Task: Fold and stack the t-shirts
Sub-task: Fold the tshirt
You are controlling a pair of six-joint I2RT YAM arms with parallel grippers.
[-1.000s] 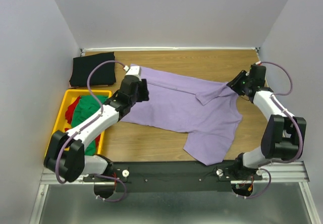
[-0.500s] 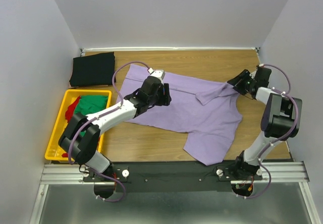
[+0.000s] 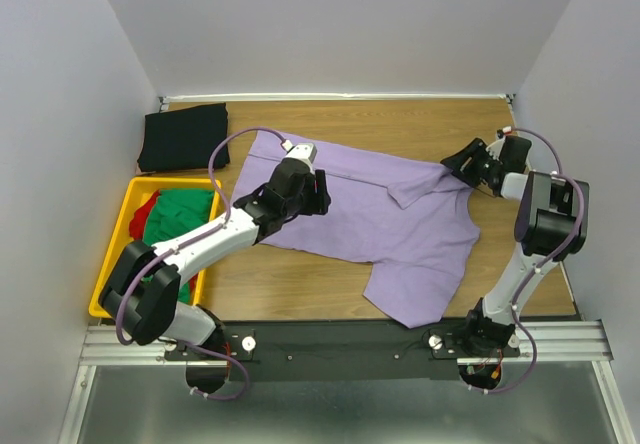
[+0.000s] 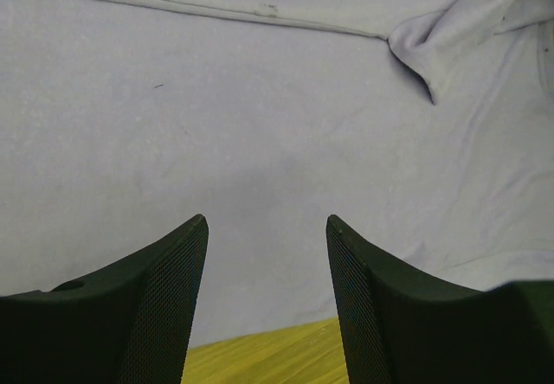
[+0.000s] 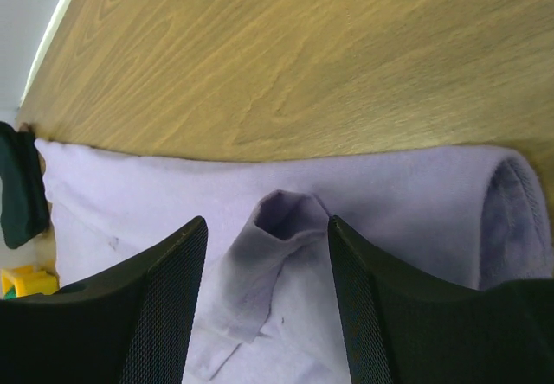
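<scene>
Lavender t-shirt [image 3: 390, 224]: I saw it spread unfolded across the middle of the wooden table [image 3: 400, 124]. One sleeve reached toward the near edge, and its hem side pointed toward the left.
Folded flap: a sleeve [image 3: 415, 186] near the shirt's right end was turned back on the cloth. I read it as a creased tube in the right wrist view [image 5: 268, 246] and as a crumpled corner at the upper right of the left wrist view [image 4: 441, 47].
Left gripper [image 4: 267, 220]: the fingers stood spread with nothing between them. It hung over the left part of the lavender cloth, and from above [image 3: 318, 194] I could not tell whether the tips touched it.
Right gripper [image 5: 267, 220]: the fingers were spread. It sat low at the shirt's far right corner [image 3: 455, 161], facing the turned-back sleeve. I saw no cloth pinched.
Black t-shirt [image 3: 183, 136]: it lay folded flat in the far left corner of the table, apart from the lavender one.
Yellow crate [image 3: 112, 254]: it stood at the left edge, just nearer than the black shirt.
Green t-shirt [image 3: 175, 214]: it lay bunched inside the crate.
Red t-shirt [image 3: 148, 207]: it was also in the crate, partly under the green one.
</scene>
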